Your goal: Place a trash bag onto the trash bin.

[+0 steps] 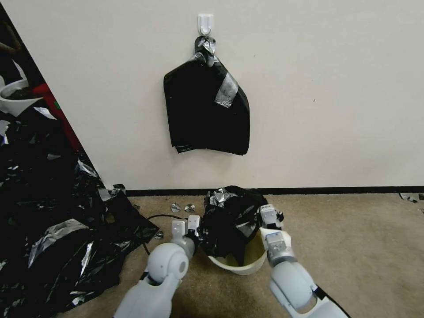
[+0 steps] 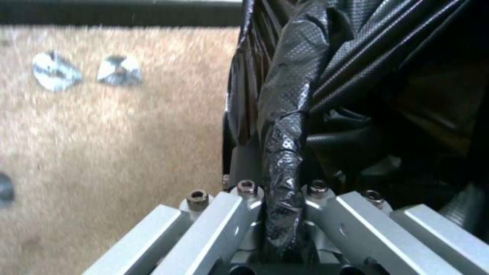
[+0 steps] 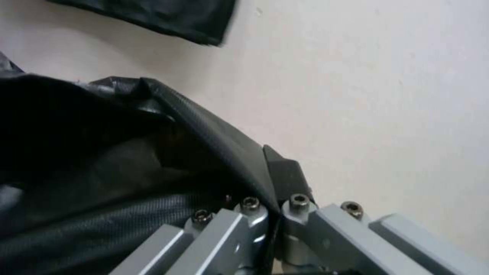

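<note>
Cream-white trash bin (image 1: 240,264) sits on the carpet just below both pincers. Left pincer (image 1: 197,223) and right pincer (image 1: 267,215) are each clamped on the trash bag (image 1: 229,225), stretched between them above the bin. Keeping both edges pulled apart while lowering should let the mouth wrap the rim evenly.

I have the left gripper (image 2: 282,198) at the bottom centre of the frame, its pale grey link bars fanning out toward the lower corners, four bolt heads along their upper ends. Its jaws are pinched together on a twisted, crinkled strand of the trash bag (image 2: 290,114), which rises from between them toward the top centre. The rest of the bag spreads in dark, ribbed folds over the right half of the frame. On the left I see tan carpet (image 2: 127,133), with two small silvery scraps (image 2: 56,71) lying side by side at the upper left and a dark baseboard strip (image 2: 117,13) along the top edge.
</note>
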### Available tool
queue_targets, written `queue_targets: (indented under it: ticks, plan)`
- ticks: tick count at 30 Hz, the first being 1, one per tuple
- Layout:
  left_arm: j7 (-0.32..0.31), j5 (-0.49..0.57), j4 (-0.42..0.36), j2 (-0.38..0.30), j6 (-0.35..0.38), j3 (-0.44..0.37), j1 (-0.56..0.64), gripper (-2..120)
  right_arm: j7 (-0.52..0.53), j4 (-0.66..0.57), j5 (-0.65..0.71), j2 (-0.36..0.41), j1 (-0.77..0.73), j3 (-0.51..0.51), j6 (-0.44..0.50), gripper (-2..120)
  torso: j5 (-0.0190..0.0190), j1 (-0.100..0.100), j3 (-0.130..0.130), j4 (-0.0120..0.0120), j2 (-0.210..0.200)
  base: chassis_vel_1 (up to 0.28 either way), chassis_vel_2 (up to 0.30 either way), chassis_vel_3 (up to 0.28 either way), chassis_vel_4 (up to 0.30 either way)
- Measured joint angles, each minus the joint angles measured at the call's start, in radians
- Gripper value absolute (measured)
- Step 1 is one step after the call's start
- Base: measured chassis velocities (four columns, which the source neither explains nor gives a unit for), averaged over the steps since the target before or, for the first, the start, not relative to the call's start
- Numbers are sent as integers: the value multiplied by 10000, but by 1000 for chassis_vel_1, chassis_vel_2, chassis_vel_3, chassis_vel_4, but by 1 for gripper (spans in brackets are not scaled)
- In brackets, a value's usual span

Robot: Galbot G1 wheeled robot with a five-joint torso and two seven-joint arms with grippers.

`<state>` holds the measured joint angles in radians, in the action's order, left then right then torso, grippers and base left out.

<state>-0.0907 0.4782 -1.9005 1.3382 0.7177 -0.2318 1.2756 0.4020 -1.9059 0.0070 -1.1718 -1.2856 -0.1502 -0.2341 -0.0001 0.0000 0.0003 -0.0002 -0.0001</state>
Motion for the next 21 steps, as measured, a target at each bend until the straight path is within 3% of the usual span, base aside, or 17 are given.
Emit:
queue_targets:
  ticks: [2,4,5,8,10,12,13,15,21]
  plan:
    - [328,-87,-207,-106,-145,-112,117,2,17,-5,459,146,75,-71,-354,0,2,0,0,3,0,0,0,0,0]
    - [1061,-195,-674,-303,-535,-412,332,2,298,-87,2133,614,170,-161,-1602,0,3,0,-2,2,0,0,0,0,0]
    - [1061,-195,-674,-303,-535,-412,332,2,298,-87,2133,614,170,-161,-1602,0,3,0,-2,2,0,0,0,0,0]
    - [1629,-222,-969,-477,-1077,-818,438,2,780,-397,4527,1184,72,-241,-2681,0,3,0,-2,3,0,0,0,0,0]
    - [1672,-216,-984,-491,-1179,-870,440,2,827,-459,4820,1257,27,-246,-2779,0,3,0,-2,4,0,0,0,0,0]
    - [1762,53,-997,-523,-1921,-1219,401,3,1035,-1146,6750,1773,-553,-134,-3101,0,1,0,-3,3,0,0,0,0,0]
    - [1762,53,-997,-523,-1921,-1219,401,3,1035,-1146,6750,1773,-553,-134,-3101,0,1,0,-3,3,0,0,0,0,0]
    - [1758,356,-894,-453,-2545,-1351,321,2,1083,-2000,8007,1902,-1182,143,-3075,0,0,0,-4,1,0,0,0,0,0]
    - [1733,747,-906,-212,-2737,-1412,321,2,1215,-2673,8987,1250,-1614,722,-3099,0,-1,-1,-3,2,0,0,0,0,0]
